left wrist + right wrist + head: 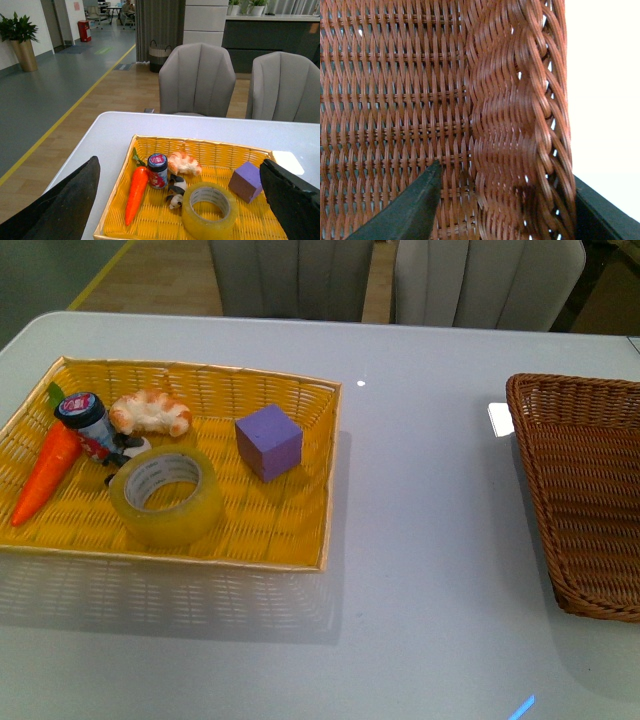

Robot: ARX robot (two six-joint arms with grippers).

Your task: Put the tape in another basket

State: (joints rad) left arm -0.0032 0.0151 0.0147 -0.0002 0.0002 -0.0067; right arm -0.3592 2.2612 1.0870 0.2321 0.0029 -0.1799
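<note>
Yellowish tape — ahead of left jaws

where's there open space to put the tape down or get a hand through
Bare table runs between the yellow tray and the brown basket, and along the near edge. The basket's visible floor is empty. Crowded: the tray's left half, where carrot, jar, croissant and tape sit close together. The tray's near right corner is free.

tape top free | toy, bottle crowd far-left | cube near right | table toward basket open
</note>
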